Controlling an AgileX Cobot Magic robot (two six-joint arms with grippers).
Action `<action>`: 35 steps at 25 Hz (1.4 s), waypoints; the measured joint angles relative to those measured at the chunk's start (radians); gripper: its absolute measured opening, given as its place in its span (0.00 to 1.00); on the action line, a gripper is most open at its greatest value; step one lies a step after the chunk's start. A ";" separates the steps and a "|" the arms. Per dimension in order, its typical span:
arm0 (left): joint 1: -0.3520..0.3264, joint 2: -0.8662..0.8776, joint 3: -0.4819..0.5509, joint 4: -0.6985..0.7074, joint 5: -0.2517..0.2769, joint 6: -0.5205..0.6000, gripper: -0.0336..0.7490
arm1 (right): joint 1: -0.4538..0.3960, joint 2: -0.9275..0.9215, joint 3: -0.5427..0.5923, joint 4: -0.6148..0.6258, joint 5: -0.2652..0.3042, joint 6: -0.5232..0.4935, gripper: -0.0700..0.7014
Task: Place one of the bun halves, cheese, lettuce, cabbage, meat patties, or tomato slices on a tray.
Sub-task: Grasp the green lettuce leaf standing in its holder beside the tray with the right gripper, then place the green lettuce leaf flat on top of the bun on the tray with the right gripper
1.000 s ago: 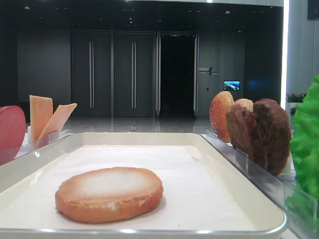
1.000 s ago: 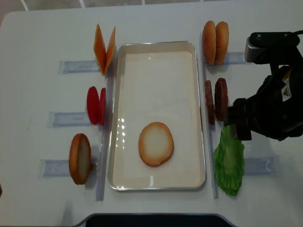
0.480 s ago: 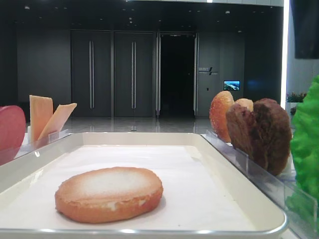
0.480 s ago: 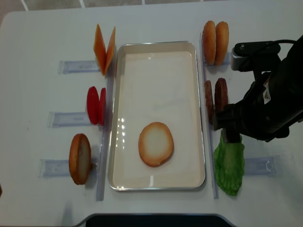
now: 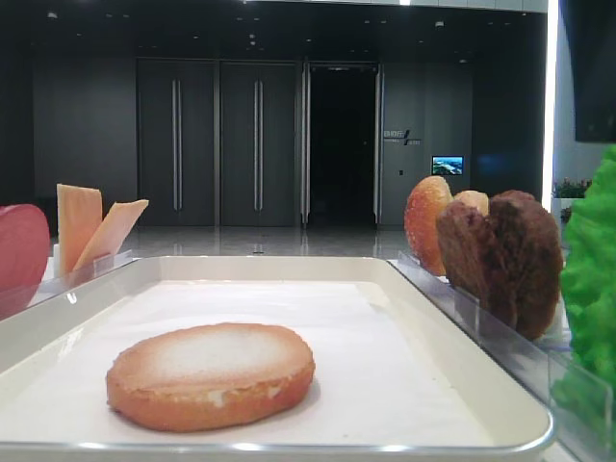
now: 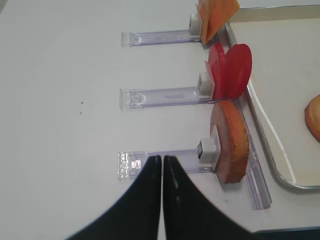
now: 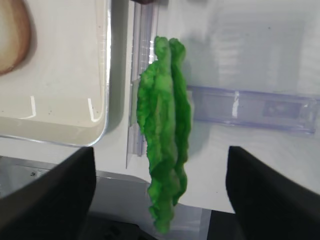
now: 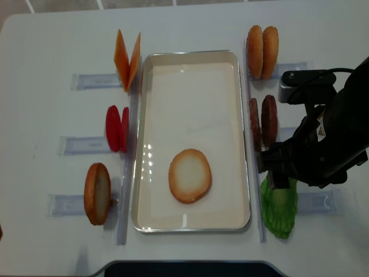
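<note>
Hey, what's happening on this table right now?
A two-armed robot is building a burger on the tray. One bun half already lies flat on the paper lining. The right hand hangs open over the lettuce, which stands in its clear holder beside the tray, not gripped yet. The left hand is shut, off by the left-side holders.

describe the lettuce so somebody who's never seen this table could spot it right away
Start at the big off-white tray in the middle of the table. On its right side a row of food stands on edge; the lettuce is at the near end, under the right gripper. It is the only green, ruffled piece.
</note>
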State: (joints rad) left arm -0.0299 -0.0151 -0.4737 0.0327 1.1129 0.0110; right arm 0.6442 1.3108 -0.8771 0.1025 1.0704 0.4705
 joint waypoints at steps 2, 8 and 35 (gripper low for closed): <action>0.000 0.000 0.000 0.000 0.000 0.000 0.04 | 0.001 0.000 0.000 0.009 -0.002 0.000 0.79; 0.000 0.000 0.000 0.000 0.000 0.000 0.04 | 0.001 0.000 0.000 0.013 -0.004 0.000 0.71; 0.000 0.000 0.000 0.000 0.000 0.000 0.04 | 0.012 0.000 -0.191 -0.008 0.150 0.008 0.18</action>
State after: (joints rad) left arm -0.0299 -0.0151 -0.4737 0.0327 1.1129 0.0110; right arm 0.6562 1.3108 -1.0678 0.0946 1.2199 0.4784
